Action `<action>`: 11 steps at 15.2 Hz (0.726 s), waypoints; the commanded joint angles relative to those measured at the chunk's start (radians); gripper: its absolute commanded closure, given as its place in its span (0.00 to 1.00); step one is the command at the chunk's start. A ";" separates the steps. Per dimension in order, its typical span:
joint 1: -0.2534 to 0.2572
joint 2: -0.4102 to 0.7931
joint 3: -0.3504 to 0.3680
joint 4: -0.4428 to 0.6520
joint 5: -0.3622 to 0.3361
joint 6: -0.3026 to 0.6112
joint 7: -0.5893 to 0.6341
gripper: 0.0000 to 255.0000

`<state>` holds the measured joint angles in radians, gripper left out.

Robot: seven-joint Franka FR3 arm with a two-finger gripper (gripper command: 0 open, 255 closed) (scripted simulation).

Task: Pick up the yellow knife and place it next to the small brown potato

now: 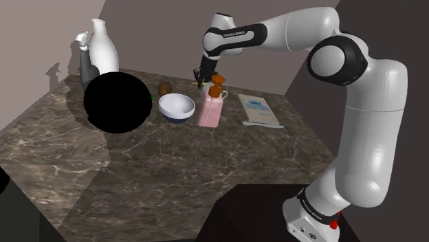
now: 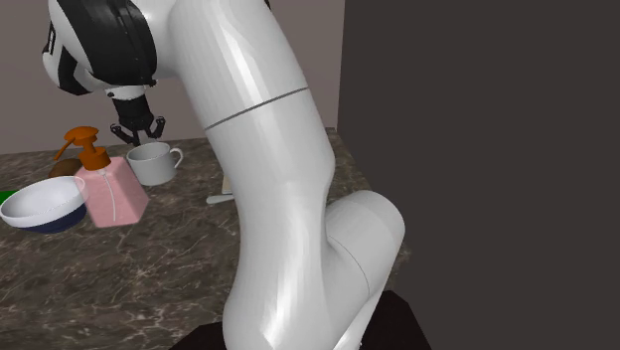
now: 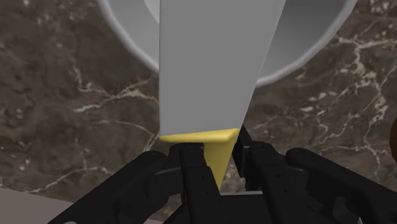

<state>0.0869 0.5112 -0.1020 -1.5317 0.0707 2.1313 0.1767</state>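
where the black fingers come together in the wrist view, they clasp the yellow handle of the knife, so the gripper is closed on it. the knife's grey blade runs straight away from the fingers and crosses the rim of a white mug, with the dark marble counter around it.

in the shoulder view the gripper hangs at about twelve o'clock of a pink soap bottle with an orange pump, and the mug stands just behind that bottle. the small brown potato lies on the counter at about eleven o'clock of a white bowl, near it, and at about eight o'clock of the gripper, apart from the knife. a pale book lies at three o'clock of the bottle. a black round shape sits at nine o'clock of the bowl, with a white jug at its twelve o'clock.

in the second exterior view the gripper hovers just above the mug, at its eleven o'clock.
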 commanded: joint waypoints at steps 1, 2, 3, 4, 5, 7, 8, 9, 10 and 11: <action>0.000 0.017 0.000 -0.013 0.000 0.005 0.002 1.00; 0.000 0.017 0.000 -0.013 0.000 0.005 0.002 1.00; 0.000 0.017 0.000 -0.013 0.000 0.004 0.002 1.00; 0.000 0.017 0.000 -0.013 0.000 0.004 0.002 1.00; 0.000 0.017 0.000 -0.013 0.000 0.004 0.002 1.00; 0.000 0.017 0.000 -0.013 0.000 0.004 0.002 1.00; -0.002 0.025 0.000 -0.005 0.001 0.005 0.000 0.00; -0.002 0.031 0.000 0.003 0.001 0.002 0.000 0.00; -0.001 0.029 0.000 0.003 0.001 0.002 0.001 0.00; -0.002 0.030 0.000 0.003 0.001 0.002 0.001 0.00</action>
<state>0.0855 0.5398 -0.1018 -1.5290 0.0714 2.1333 0.1777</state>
